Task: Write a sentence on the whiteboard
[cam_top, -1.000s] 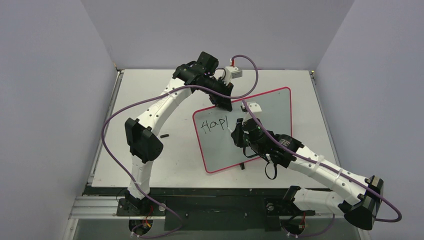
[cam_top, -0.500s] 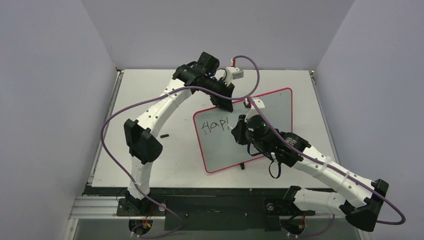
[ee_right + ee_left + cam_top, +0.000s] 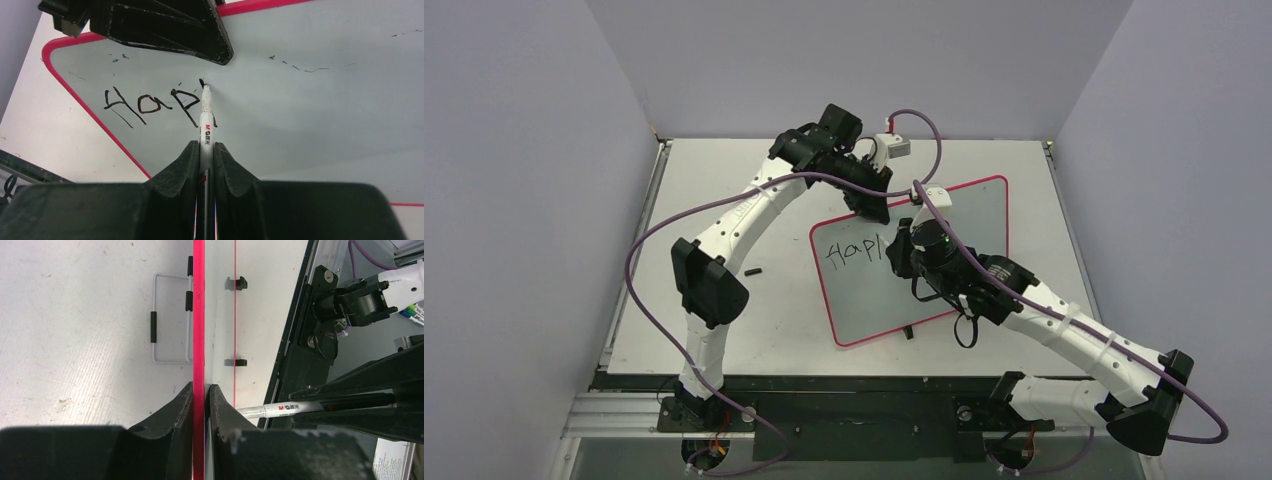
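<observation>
Now, left gripper [image 3: 201, 390] clamping whiteboard [image 3: 979, 215] rim, right gripper [image 3: 205, 147] angling marker [image 3: 205, 115] down

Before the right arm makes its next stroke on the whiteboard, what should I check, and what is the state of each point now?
1. The left gripper clamps the red rim of the whiteboard: ok.
2. The right gripper is shut on the marker: ok.
3. The marker tip touches the board surface: cannot tell; it sits right at the top end of a stroke.
4. The sentence is complete: not ok, only "Hap" and one more stroke are written.
5. There is bare board beyond the last stroke for more letters: ok.
</observation>
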Tool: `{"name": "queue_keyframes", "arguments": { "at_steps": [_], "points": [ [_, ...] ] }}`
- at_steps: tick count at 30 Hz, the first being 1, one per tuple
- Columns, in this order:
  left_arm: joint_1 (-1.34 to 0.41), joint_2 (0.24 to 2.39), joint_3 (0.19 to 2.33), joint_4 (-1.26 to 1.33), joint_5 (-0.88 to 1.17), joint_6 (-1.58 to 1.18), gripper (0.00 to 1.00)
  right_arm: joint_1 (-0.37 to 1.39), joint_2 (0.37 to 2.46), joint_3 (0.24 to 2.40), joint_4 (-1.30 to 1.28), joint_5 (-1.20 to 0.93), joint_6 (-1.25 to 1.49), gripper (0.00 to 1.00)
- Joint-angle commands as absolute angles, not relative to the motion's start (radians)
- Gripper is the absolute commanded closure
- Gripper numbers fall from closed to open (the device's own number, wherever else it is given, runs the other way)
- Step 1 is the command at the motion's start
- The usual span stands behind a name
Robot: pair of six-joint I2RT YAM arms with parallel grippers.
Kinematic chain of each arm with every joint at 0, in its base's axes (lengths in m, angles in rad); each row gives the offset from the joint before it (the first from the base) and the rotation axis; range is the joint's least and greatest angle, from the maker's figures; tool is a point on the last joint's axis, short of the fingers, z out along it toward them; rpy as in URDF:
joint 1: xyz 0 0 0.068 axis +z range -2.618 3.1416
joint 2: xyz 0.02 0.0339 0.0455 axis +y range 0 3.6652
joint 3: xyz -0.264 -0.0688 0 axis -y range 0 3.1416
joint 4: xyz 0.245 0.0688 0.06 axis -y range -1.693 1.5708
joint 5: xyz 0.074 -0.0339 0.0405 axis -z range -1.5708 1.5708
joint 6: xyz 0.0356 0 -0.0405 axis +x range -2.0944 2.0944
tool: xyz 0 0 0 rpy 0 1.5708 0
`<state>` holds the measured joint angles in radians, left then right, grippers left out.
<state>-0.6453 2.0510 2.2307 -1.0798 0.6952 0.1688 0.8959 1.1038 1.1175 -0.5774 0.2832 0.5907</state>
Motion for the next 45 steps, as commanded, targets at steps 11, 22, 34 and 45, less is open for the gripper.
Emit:
{"name": "queue_keyframes", "arguments": {
  "at_steps": [11, 22, 34, 45],
  "points": [
    [-0.650, 1.969, 2.228, -1.037, 0.687, 0.211, 1.00, 0.872, 1.114, 1.109, -0.521, 0.324, 0.579, 1.00],
    [-0.651, 1.965, 2.226, -1.034, 0.683, 0.210, 1.00, 0.855, 1.088, 1.046, -0.529, 0.325, 0.589, 1.00],
    [-0.651, 1.967, 2.226, -1.033, 0.681, 0.209, 1.00, 0.859, 1.092, 1.019, -0.520, 0.242, 0.599, 1.00],
    [-0.652, 1.961, 2.219, -1.030, 0.680, 0.210, 1.00, 0.885, 1.127, 1.040, -0.489, 0.195, 0.594, 1.00]
  ]
}}
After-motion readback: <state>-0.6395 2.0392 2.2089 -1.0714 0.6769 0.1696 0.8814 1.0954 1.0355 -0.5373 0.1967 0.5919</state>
